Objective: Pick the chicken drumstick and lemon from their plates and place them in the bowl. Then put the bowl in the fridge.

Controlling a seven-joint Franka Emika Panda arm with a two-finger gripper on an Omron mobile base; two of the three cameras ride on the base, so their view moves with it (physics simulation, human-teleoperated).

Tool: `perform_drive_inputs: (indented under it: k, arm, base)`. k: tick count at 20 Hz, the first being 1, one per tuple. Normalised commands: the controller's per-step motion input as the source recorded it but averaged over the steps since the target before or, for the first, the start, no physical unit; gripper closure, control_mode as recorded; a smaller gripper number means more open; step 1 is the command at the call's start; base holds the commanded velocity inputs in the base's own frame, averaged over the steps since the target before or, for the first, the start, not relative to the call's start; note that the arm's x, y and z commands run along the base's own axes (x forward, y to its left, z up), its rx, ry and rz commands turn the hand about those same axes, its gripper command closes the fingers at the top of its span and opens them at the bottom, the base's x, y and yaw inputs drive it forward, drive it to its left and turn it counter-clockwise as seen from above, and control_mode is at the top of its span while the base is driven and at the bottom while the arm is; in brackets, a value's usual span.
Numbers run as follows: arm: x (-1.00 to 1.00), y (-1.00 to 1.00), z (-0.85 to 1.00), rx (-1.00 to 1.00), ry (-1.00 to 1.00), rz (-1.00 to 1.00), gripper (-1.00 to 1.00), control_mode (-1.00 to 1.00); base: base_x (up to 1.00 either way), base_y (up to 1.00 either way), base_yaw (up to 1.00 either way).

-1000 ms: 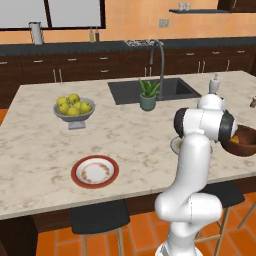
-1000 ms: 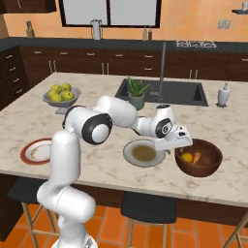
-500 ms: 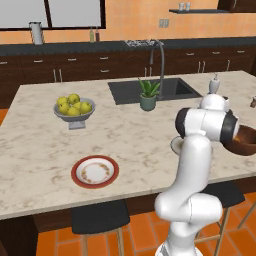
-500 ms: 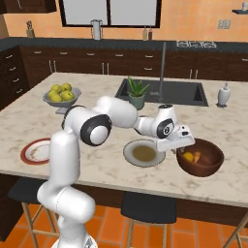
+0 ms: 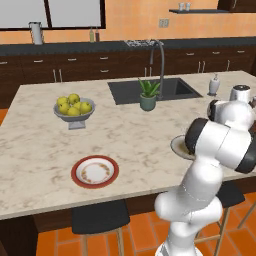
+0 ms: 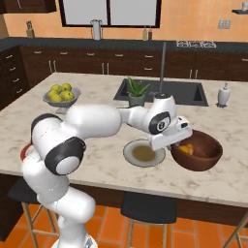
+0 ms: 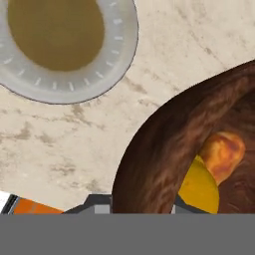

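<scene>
The gripper [image 6: 178,143] is clamped on the near rim of the bowl [image 6: 199,154], one fingertip inside the wall and one outside, as the hand view shows the brown wall running down between the tips. The bowl is held just above the counter [image 6: 97,164] beside the grey plate [image 6: 143,153], at that plate's 3 o'clock in the right base view. Inside it lie the lemon [image 7: 200,189] and the drumstick [image 7: 222,152], the drumstick at the lemon's 1 o'clock in the hand view, touching it. Both plates look emptied; the red-rimmed plate [image 5: 95,171] lies well apart. So the step in hand appears to be lifting the bowl for the fridge. With a grip on one edge only, the bowl will want to tip away from the hand: lift slowly, keep the rim level, and avoid quick swings so the round lemon does not roll out.
</scene>
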Motion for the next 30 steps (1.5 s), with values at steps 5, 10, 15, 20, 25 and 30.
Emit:
perform_drive_inputs:
  k: [5, 10, 15, 20, 25, 30]
  arm:
    - [-0.96, 0.95, 1.0, -0.07, -0.01, 0.38, 1.0, -1.0]
    - [-0.75, 1.0, 0.74, -0.09, 0.0, 0.46, 1.0, -1.0]
    - [-0.53, 1.0, 0.36, -0.04, 0.0, 0.49, 1.0, -1.0]
    - [-0.75, 1.0, 0.37, -0.09, 0.0, 0.44, 1.0, -1.0]
    - [-0.81, 0.94, 0.23, -0.04, 0.0, 0.35, 1.0, -1.0]
    - [-1.0, 0.32, 0.11, -0.04, 0.0, 0.18, 1.0, -1.0]
  base:
    - [0.0, 0.0, 0.0]
    - [0.0, 0.0, 0.0]
    - [0.0, 0.0, 0.0]
    - [0.0, 0.0, 0.0]
    - [0.0, 0.0, 0.0]
    - [0.0, 0.0, 0.0]
